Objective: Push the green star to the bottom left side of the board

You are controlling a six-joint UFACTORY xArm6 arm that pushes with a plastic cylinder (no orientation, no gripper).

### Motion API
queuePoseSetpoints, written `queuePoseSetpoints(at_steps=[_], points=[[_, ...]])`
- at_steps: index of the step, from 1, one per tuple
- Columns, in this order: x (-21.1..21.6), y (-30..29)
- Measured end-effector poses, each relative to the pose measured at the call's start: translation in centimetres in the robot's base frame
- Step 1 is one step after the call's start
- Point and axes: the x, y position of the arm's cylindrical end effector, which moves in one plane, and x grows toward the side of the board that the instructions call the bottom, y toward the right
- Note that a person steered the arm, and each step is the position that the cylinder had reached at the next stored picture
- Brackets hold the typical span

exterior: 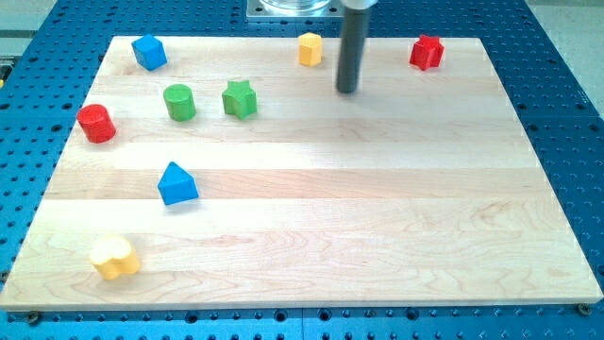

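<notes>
The green star (240, 98) lay in the upper left part of the wooden board (377, 236), just beside a green cylinder (179, 102) on its left and untouched by anything; my tip (347, 91) stood well apart to the star's right, near the view's top, bare rod with nothing to open or close and in contact with no block. The bottom left corner was the goal, and the path toward it was crowded; a blue triangular block (176, 183) sat almost on the diagonal line below the star, and a yellow heart-like block (115, 257) occupied the corner region itself. A push from the upper right would likely drive the star into the blue piece, deflecting it or shoving both along; an off-centre contact would probably spin the star toward the green cylinder or the red cylinder (96, 124) at the left edge; too long a stroke risked sliding it off the board.
</notes>
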Motion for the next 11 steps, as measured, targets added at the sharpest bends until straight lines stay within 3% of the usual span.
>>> queuePoseSetpoints(at_steps=[1, 4, 6, 7, 8, 9, 10, 11], points=[[2.0, -4.9], [2.5, -5.1], [5.9, -7.3], [0.4, -7.3], [0.5, -12.6], [6.9, -18.2], [10.7, -21.4], [10.7, -20.1]])
